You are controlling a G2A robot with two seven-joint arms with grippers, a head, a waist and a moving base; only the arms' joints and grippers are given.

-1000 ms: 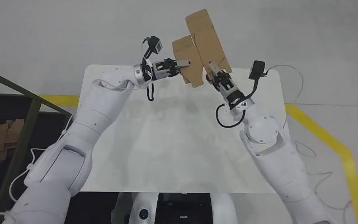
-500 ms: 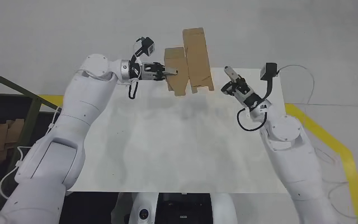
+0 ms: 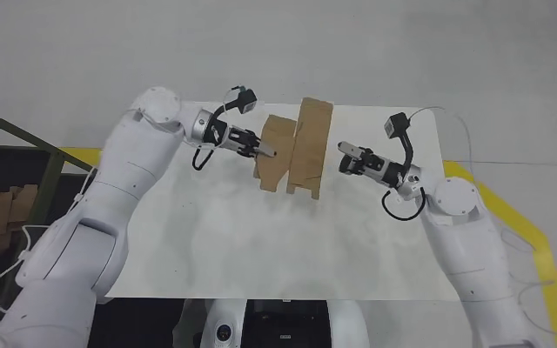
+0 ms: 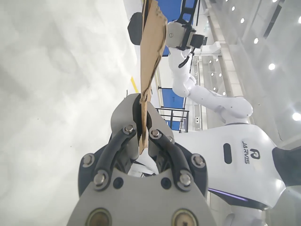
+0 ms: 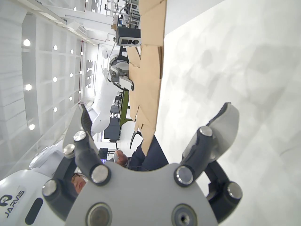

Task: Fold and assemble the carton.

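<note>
The flattened carton (image 3: pixel 291 157) was held roughly level over the far middle of the counter (image 3: pixel 261 252), apparently so that its panels hung free to be opened out from the other side. The left jaws were clenched on one side edge of the cardboard, carrying it alone. The right jaws stood spread wide just beside the opposite edge, facing it and touching nothing.

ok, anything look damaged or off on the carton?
Yes. In the left wrist view the carton edge running into the left jaws is ragged and frayed, like torn cardboard rather than a clean cut. The left jaws are shut on that edge alone; the right jaws stand open, clear of it.
</note>
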